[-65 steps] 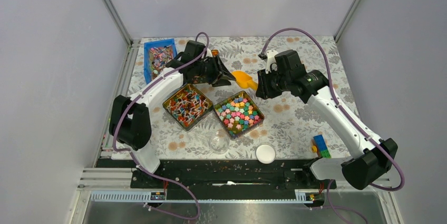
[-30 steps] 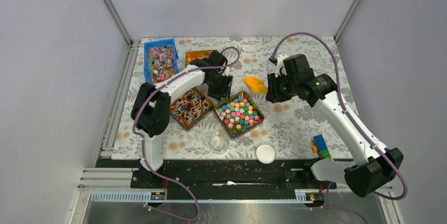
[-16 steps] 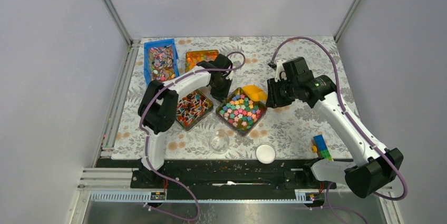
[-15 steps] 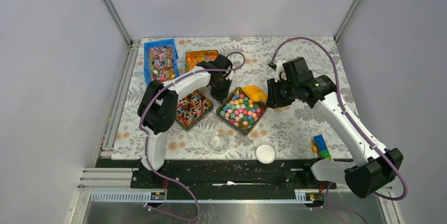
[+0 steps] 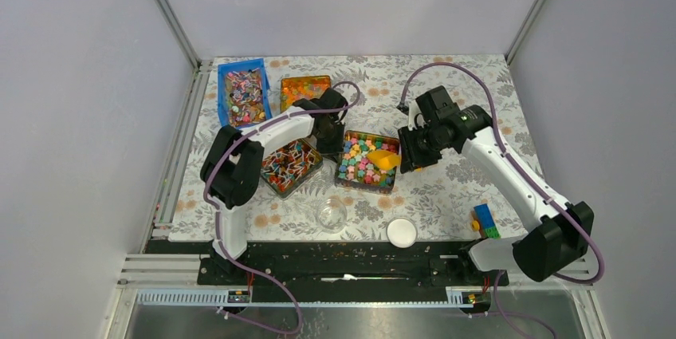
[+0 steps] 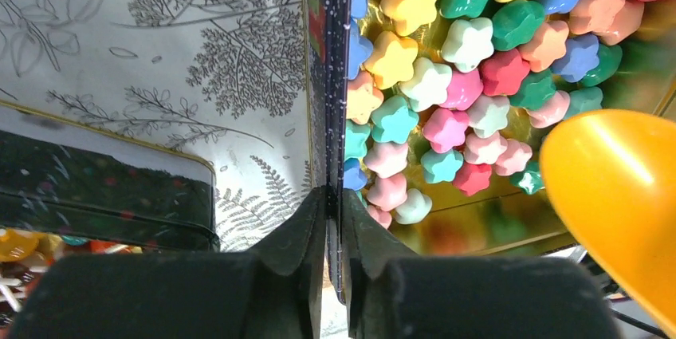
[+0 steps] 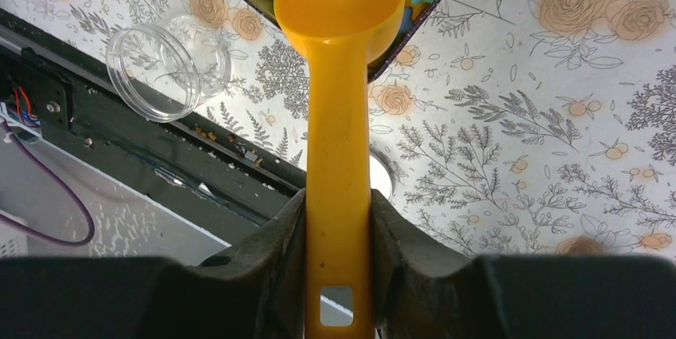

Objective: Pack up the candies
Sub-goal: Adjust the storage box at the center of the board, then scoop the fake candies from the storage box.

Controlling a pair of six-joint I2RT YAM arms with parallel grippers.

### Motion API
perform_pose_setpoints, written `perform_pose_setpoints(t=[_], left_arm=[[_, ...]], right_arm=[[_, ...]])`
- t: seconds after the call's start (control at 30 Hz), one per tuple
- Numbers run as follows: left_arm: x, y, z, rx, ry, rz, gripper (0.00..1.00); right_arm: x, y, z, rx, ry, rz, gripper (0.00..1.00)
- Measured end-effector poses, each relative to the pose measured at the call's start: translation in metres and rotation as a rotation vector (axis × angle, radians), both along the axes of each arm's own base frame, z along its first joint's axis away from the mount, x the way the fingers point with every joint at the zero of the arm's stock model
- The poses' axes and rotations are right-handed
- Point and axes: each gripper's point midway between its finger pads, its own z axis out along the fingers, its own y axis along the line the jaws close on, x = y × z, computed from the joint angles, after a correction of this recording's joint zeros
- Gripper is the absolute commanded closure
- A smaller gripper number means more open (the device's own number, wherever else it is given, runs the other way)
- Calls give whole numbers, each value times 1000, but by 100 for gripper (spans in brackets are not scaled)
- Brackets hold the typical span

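The candies (image 6: pixel 446 84) lie loose in a tin (image 6: pixel 339 76) near the middle of the table (image 5: pixel 446 187), stars facing every way. My scoop (image 7: pixel 339 116) hides some. My left fingers (image 6: pixel 303 235) pinch the tin's wall, and my right fingers (image 7: pixel 275 259) clamp the scoop's handle, bowl over the tin.

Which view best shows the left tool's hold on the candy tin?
Left wrist: the left tool pinches the tin by its wall. Top external shows it small, the arm hiding the grip; right wrist catches only a corner under the scoop.
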Motion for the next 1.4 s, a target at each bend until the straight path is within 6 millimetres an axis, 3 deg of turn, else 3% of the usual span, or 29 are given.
perform_pose_setpoints(t=[0.13,0.37,1.0,1.4], left_arm=[[-8,2,-4,2,31,18,80],[-28,6,-4,-19,77,34,100],[-42,2,-6,-8,73,3,100],[-48,-3,-6,-2,72,-17,100]], right_arm=[[-3,2,0,-21,35,22,100],[-12,-1,4,-50,74,41,100],[-27,5,7,-170,231,104,100],[-36,-3,-6,-258,346,96,100]])
